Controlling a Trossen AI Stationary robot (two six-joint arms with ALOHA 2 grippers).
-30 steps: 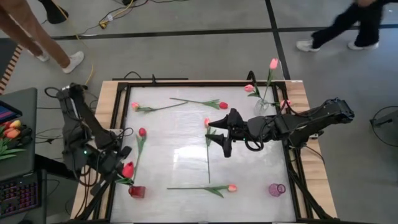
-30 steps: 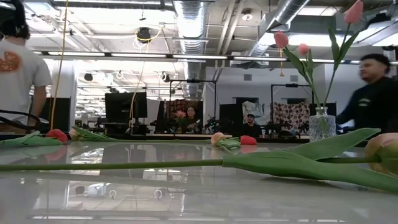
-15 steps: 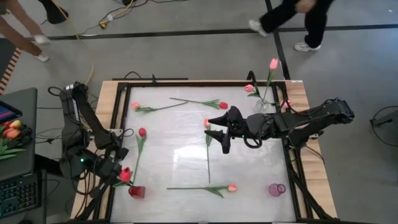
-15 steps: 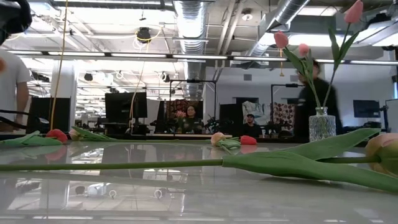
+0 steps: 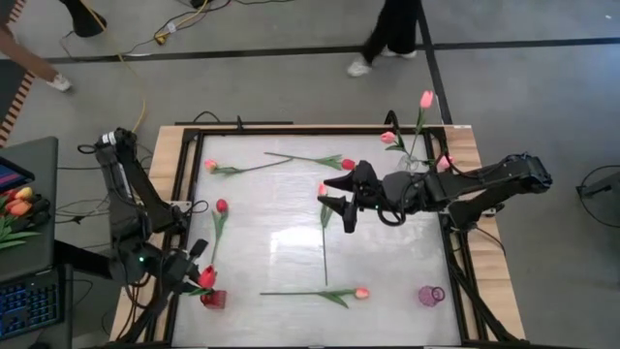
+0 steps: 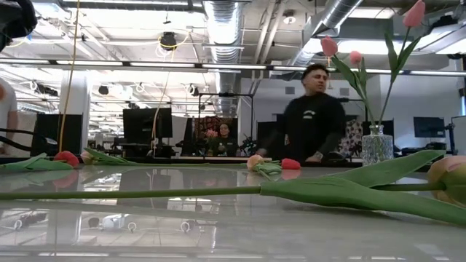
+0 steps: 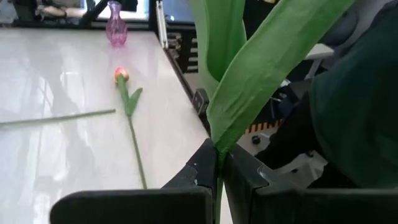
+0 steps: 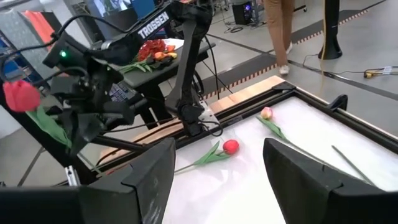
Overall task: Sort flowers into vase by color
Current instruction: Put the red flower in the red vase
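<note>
My left gripper (image 5: 194, 274) is off the table's near left corner, shut on a red tulip (image 5: 206, 279) whose head hangs just above the small red vase (image 5: 213, 298). Other flowers lie flat on the white table: a pink one (image 5: 210, 165), a red one (image 5: 348, 164), another red one (image 5: 221, 206), a pink one (image 5: 323, 191) and a salmon one (image 5: 361, 292). A clear vase (image 5: 412, 165) at the far right holds pink tulips (image 5: 426, 98). My right gripper (image 5: 334, 204) hovers open over the table's middle, beside the pink tulip's head, with nothing between its fingers. My left gripper pinches the red tulip's green stem (image 7: 217, 163) between its two fingers, just below where the broad leaves (image 7: 249, 81) spread. The tulip rises slanting from the fingers, its head (image 8: 22, 94) uppermost, lifted clear of the table. The stem's lower end is hidden by the gripper.
A purple vase (image 5: 431, 295) stands at the near right corner. A black frame (image 5: 184, 194) runs round the table. Bunched orange tulips (image 5: 17, 206) lie on a side desk at the left. People walk on the floor beyond the far edge (image 6: 309, 116).
My left gripper has sunk and gone toward the table's near edge with the red tulip, bringing its head close above the red vase. A person has walked across the room behind the table.
</note>
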